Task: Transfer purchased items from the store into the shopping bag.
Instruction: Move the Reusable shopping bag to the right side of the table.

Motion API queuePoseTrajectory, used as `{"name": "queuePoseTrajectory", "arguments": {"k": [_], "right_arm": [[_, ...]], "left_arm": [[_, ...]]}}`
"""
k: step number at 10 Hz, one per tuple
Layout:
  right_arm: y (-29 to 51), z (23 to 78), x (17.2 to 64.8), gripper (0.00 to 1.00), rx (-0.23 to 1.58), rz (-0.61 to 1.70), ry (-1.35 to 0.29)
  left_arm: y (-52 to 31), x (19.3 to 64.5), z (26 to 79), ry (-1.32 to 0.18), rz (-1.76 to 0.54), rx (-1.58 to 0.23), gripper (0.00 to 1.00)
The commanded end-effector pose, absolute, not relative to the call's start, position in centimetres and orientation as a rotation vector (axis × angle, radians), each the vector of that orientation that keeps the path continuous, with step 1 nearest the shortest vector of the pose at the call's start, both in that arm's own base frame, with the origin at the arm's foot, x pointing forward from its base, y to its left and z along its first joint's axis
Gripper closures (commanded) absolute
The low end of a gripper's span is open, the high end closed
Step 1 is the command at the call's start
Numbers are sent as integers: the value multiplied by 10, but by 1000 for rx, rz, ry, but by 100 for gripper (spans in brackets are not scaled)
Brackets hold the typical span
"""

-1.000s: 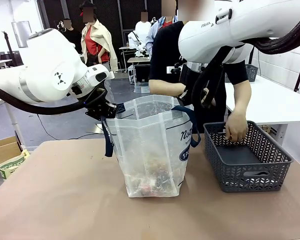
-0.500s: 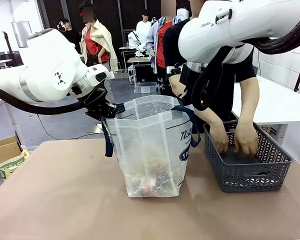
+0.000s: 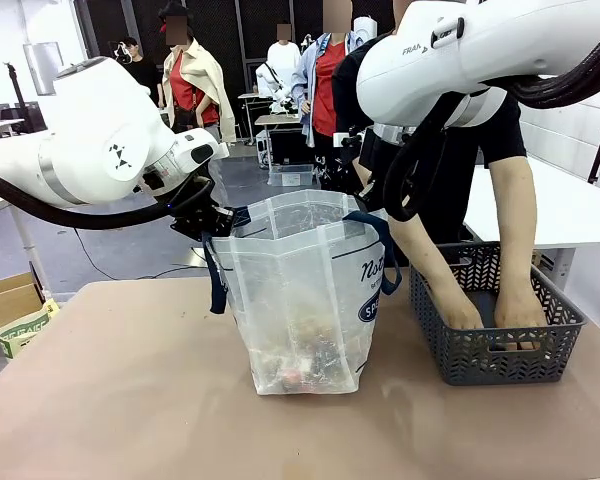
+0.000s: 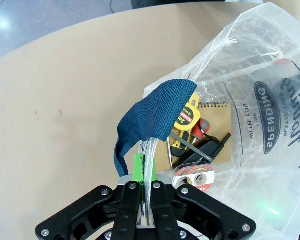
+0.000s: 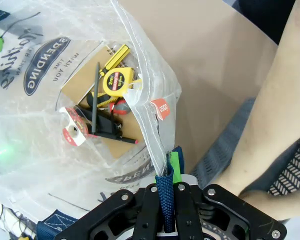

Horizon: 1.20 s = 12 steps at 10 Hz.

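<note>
The purchased items (image 4: 197, 145) lie low in the shopping bag (image 3: 300, 280) on the table (image 3: 130, 400). Left claw (image 4: 145, 175) and right claw (image 5: 167, 172) each pinch its rim. The store (image 3: 480, 355) alongside, a person's 2 hands (image 3: 458, 315) inside, looks emptied; little seems left.

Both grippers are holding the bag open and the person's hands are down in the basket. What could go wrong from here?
1. The left gripper seems to pinch only thin film at the rim of the shopping bag. The film could slip or tear, and the mouth would collapse.
2. The person's forearm passes close by the right gripper, which is shut on the navy handle. Moving that arm could bump the forearm.
</note>
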State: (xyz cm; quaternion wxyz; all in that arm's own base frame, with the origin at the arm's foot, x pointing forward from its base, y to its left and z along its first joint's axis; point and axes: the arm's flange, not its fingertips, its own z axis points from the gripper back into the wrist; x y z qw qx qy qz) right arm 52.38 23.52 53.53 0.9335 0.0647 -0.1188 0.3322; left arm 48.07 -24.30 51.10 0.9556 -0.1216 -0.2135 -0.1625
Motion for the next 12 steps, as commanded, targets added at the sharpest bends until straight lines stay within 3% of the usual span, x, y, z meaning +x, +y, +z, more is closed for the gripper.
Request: {"name": "queuePoseTrajectory", "arguments": {"k": [1, 12], "right_arm": [[235, 536, 524, 100, 132, 679, -244], [235, 536, 524, 100, 132, 679, -244]], "left_arm": [[-241, 480, 513, -439, -327, -246, 100], [-241, 480, 513, -439, -327, -246, 100]]}}
